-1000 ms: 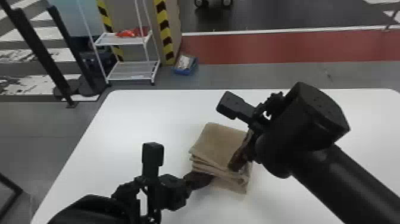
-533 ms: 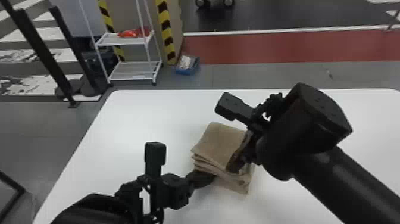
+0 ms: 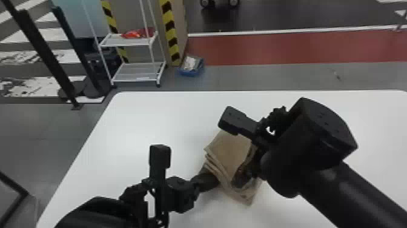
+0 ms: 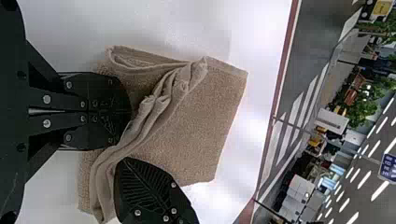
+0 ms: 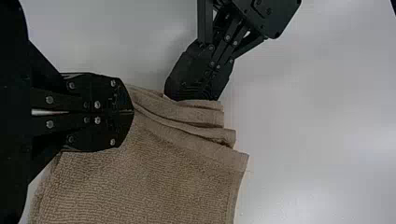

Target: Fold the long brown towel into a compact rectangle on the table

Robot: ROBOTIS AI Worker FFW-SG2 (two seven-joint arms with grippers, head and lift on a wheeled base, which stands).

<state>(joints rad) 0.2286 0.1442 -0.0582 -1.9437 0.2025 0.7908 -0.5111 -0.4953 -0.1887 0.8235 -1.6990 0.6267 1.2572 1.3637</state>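
The brown towel [image 3: 230,151] lies folded in a thick stack of layers on the white table, its near part bunched between the two grippers. My left gripper [image 3: 212,181] is at the stack's left near side; in the left wrist view the left gripper [image 4: 130,112] is shut on the layered edge of the towel [image 4: 187,130]. Over the towel's right near part is my right gripper [image 3: 242,177]. The right wrist view has the right gripper [image 5: 133,112] shut on a raised ridge of the towel [image 5: 154,182], close beside the left gripper's tips.
The white table [image 3: 145,121] spreads around the towel. Past its far edge, a white rack [image 3: 136,72] and a blue bin [image 3: 191,66] stand on the floor. The right forearm crosses the table's right side.
My right gripper has come nearer to the robot, and the towel's near part has shifted the same way. The left gripper has stayed in place, and the towel's far corner has edged slightly right.
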